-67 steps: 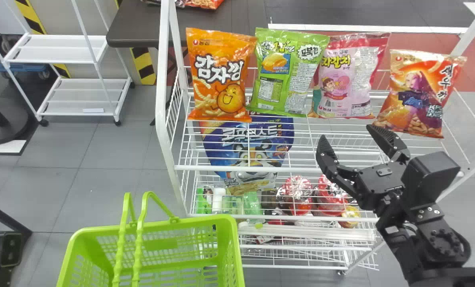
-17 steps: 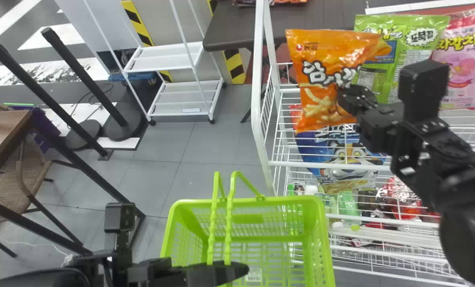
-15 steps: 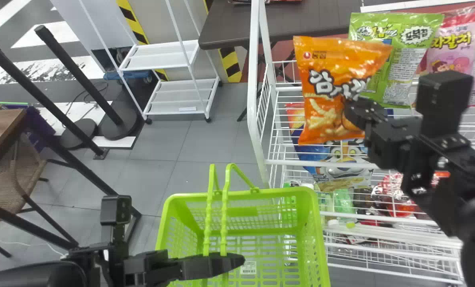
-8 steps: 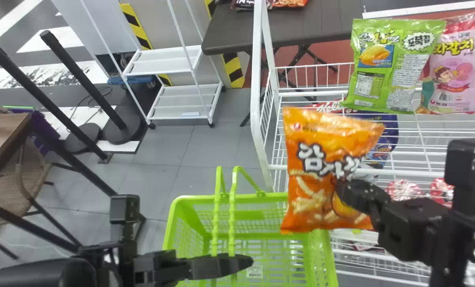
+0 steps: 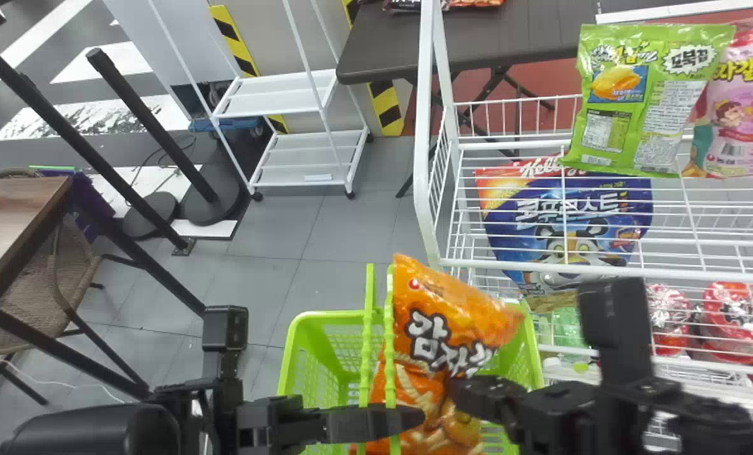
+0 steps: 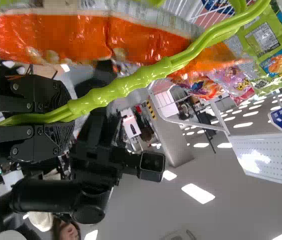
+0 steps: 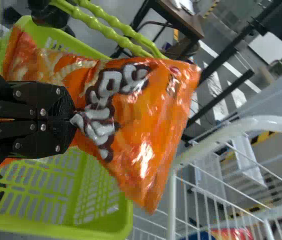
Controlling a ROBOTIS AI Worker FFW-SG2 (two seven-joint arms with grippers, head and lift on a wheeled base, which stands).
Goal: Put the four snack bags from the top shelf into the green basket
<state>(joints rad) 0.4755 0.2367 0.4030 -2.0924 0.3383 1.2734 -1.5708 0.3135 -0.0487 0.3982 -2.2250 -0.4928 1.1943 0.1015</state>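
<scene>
Orange bag (image 5: 455, 316) over basket (image 5: 293, 341), lower centre
Right claw (image 7: 72, 119) pinches it; left claw (image 6: 63, 119) clamps handles (image 6: 141, 77), likely for steadiness.

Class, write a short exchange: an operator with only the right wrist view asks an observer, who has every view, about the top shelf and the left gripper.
Operator: Does the top shelf hold any snack bags?
Observer: Yes, the head view shows a green bag beside a pink bag there.
Operator: What is the left gripper doing?
Observer: The left wrist view shows it clamped on the basket handles.
</scene>
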